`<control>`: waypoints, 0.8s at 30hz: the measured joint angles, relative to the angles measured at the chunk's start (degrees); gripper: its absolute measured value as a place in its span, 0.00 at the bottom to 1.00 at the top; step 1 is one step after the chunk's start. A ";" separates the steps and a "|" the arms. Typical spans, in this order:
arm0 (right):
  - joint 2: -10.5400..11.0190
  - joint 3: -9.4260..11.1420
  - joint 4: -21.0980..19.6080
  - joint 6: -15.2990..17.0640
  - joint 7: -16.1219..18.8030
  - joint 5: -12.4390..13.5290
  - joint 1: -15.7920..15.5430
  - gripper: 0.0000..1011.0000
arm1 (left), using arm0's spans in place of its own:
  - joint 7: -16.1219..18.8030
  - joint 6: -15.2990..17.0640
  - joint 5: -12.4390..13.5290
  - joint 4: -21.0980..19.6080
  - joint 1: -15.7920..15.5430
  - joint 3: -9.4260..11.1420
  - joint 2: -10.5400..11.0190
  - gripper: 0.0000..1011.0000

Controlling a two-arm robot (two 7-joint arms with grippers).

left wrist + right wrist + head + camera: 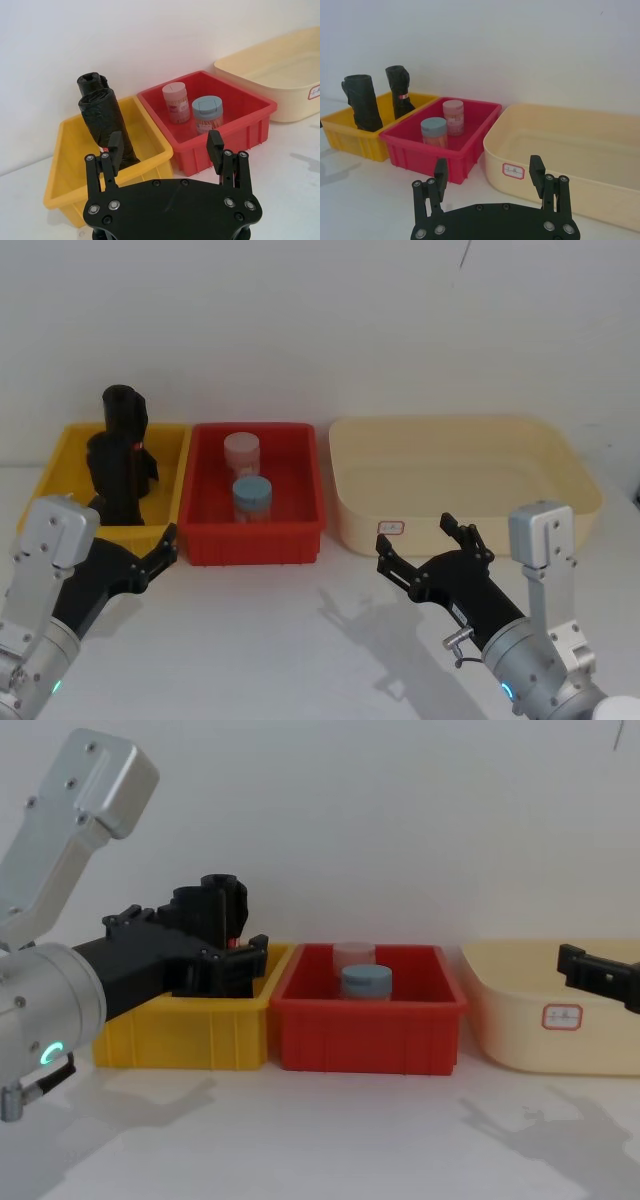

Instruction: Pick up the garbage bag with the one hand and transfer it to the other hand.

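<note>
Standing upright in the yellow bin (pixel 65 460): garbage bag (pixel 112 475), a thick, crinkled, glossy black roll, directly ahead of the left end effector (pixel 132 522) and not touched by it.

Left end effector: on the arm with the green light. Fingers spread wide, holding nothing. It is poised at the yellow bin's near wall, and in the left wrist view the garbage bag's base sits just beyond one fingertip.

Slimmer black roll (pixel 125 408): carries a small red mark. Same bin, just beyond the garbage bag as seen from the left end effector.

Red bin (pixel 305 530): close beside the yellow bin, ahead and to the right of the left end effector. Contents: pink-lidded jar (pixel 241 452) and blue-lidded jar (pixel 252 498), both upright, the blue one nearer.

Right end effector (pixel 420 538): on the arm with the blue light. Fingers wide open, empty. It is held above the white table (pixel 300 650), well apart from the garbage bag.

Cream tub (pixel 570 480): directly ahead of the right end effector, with a small label (pixel 391 528) on its near wall.
</note>
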 joint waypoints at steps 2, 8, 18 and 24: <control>0.00 0.00 0.00 0.00 0.00 0.00 0.00 0.99 | 0.00 0.00 0.00 0.00 0.00 0.00 0.00 0.99; 0.00 0.00 0.00 0.00 0.00 0.00 0.00 0.99 | 0.00 0.00 0.00 0.00 0.00 0.00 0.00 0.99; 0.00 0.00 0.00 0.00 0.00 0.00 0.00 0.99 | 0.00 0.00 0.01 -0.03 0.03 -0.02 -0.01 0.99; 0.00 0.00 0.00 0.00 0.00 0.00 0.00 0.99 | 0.03 0.16 -0.23 -1.50 1.29 -0.69 0.39 0.99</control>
